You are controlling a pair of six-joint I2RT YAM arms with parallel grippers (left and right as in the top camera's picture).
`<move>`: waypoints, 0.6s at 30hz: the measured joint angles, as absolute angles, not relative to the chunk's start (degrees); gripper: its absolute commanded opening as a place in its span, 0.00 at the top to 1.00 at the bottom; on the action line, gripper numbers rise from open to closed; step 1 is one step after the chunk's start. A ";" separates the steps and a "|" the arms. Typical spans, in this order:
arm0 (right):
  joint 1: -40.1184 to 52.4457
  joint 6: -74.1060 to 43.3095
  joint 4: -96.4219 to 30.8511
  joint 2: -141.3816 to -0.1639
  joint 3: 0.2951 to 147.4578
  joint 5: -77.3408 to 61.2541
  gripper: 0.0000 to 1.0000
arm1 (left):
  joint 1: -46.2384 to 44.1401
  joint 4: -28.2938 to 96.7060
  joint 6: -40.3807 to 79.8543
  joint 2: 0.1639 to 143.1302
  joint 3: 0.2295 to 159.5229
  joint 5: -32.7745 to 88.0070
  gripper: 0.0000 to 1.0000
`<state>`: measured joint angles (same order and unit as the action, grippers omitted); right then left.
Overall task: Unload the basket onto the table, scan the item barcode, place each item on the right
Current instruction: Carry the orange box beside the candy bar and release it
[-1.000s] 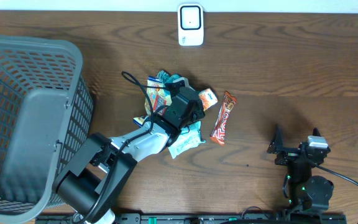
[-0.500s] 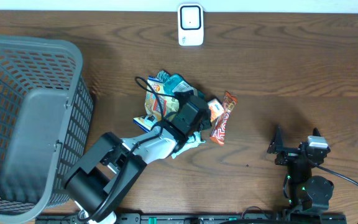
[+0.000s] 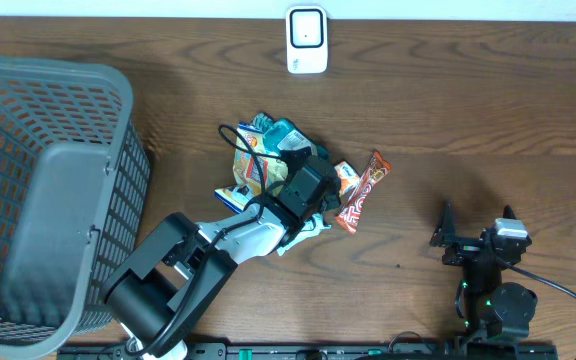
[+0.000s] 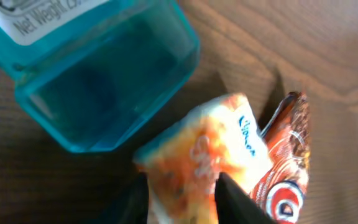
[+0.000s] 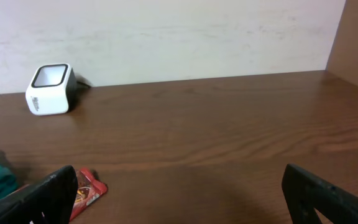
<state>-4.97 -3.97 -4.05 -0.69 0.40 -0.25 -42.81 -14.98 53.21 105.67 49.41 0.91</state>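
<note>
A small orange snack packet (image 4: 210, 149) lies on the table between my left gripper's (image 4: 182, 199) black fingers, which stand a little apart on either side of its near end. From overhead, the packet (image 3: 344, 178) pokes out just beyond the left gripper (image 3: 330, 192), touching a red candy bar (image 3: 361, 192). The white barcode scanner (image 3: 306, 40) stands at the table's far edge, well away from both. My right gripper (image 3: 478, 225) rests wide open and empty at the front right, facing the scanner (image 5: 50, 89).
A teal plastic container (image 4: 98, 74) sits close behind the packet, in a pile of snack packets (image 3: 253, 160). The candy bar (image 4: 288, 168) lies right of the packet. A grey mesh basket (image 3: 48, 190) fills the left side.
The left gripper dragged the orange packet right and toward the front, against the candy bar, which swung slightly. Its fingers have just parted. The right arm has not moved.
</note>
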 measured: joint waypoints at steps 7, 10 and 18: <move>-4.97 -3.97 -4.05 -0.69 0.40 -0.25 0.01 | -42.81 -15.94 54.22 105.67 49.41 0.78 0.21; -4.97 -3.97 -4.05 -0.69 0.40 -0.25 0.01 | -42.81 -15.97 54.08 105.65 49.41 0.99 0.13; -4.97 -3.97 -4.05 -0.69 0.40 -0.25 0.01 | -42.81 -11.70 41.47 97.43 50.22 0.08 0.01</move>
